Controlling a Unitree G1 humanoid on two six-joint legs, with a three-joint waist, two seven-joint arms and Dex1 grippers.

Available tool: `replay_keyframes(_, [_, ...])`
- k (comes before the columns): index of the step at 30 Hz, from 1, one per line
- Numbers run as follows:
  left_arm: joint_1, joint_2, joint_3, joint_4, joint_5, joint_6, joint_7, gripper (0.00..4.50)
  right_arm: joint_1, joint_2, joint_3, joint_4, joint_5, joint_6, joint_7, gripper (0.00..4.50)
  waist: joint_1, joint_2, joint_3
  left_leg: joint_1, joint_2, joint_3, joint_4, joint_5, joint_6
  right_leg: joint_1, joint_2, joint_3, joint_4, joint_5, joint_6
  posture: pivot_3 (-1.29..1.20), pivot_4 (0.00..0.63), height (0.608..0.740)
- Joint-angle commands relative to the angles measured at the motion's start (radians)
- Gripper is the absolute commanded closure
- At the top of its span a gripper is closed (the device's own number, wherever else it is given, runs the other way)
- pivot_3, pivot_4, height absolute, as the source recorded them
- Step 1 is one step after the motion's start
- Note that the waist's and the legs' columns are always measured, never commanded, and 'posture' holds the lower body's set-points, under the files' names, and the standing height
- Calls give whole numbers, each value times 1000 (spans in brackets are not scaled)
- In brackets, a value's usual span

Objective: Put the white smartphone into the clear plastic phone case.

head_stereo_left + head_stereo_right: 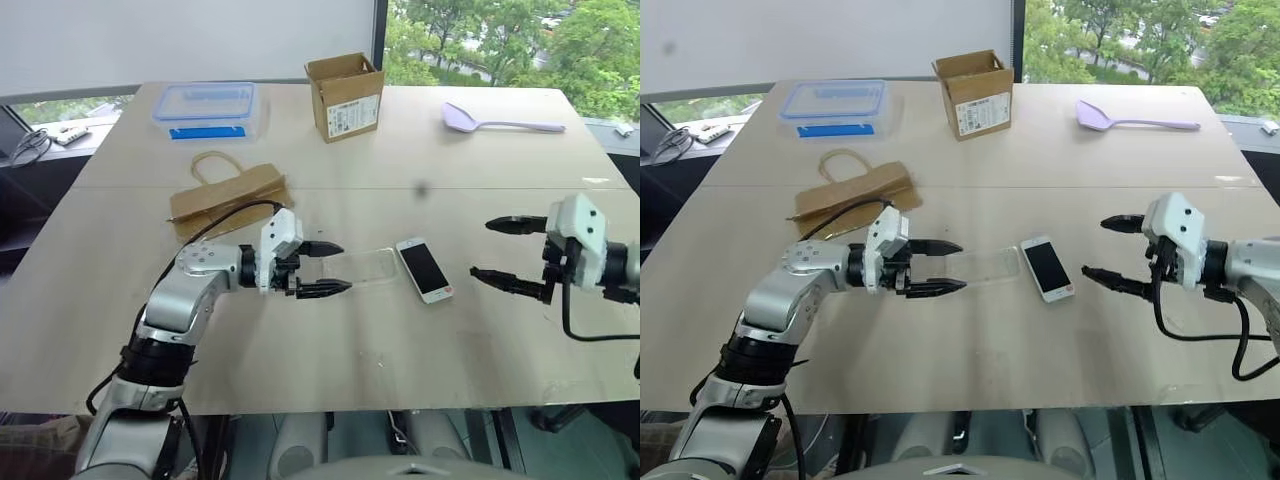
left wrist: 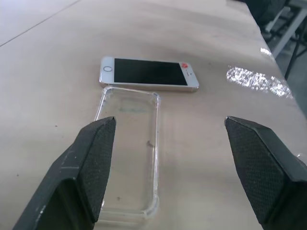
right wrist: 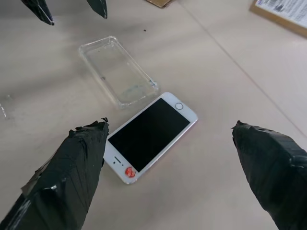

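Risk lies in the layout: white smartphone point(image 1: 424, 268) lies flat, apparently touching the clear plastic phone case point(image 1: 362, 267) crosswise; left gripper point(image 1: 326, 268) and right gripper point(image 1: 508, 254) gape empty, so a nudge could skid either across the table point(image 1: 300, 340).

Blue-lidded food box point(image 1: 208, 108), cardboard box point(image 1: 345, 96), paper bag point(image 1: 228, 197), lilac spoon point(image 1: 500, 121), table point(image 1: 330, 340)
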Motion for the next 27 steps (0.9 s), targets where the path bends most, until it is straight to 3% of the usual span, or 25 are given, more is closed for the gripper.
replay_keyframes(1, [17, 13, 35, -84, -51, 14, 14, 793, -39, 33, 57, 32, -55, 30, -47, 0, 2, 0, 0, 0, 0, 0, 0, 0, 0, 0, 0, 0, 0, 0, 0, 0, 150, 740])
replay_keyframes(13, [-18, -4, 44, -96, -110, 25, 46, 793, 71, 134, 109, -118, -126, 124, -214, 0, 2, 0, 0, 0, 0, 0, 0, 0, 0, 0, 0, 0, 0, 0, 0, 0, 150, 740])
replay_keyframes(14, [-26, -2, 47, -97, -125, 40, 46, 256, 77, 140, 106, -126, -124, 131, -222, 0, 1, 0, 0, 0, 0, 0, 0, 0, 0, 0, 0, 0, 0, 0, 0, 0, 150, 740])
replay_keyframes(15, [-33, 2, 49, -98, -137, 52, 43, 15, 82, 143, 105, -132, -124, 137, -228, 0, 0, 0, 0, 0, 0, 0, 0, 0, 0, 0, 0, 0, 0, 0, 0, 0, 150, 740])
replay_keyframes(27, [-59, 22, 35, -117, -165, 72, 38, 15, 75, 209, 152, -169, -155, 227, -319, 0, 0, 0, 0, 0, 0, 0, 0, 0, 0, 0, 0, 0, 1, 0, 0, 0, 150, 740])
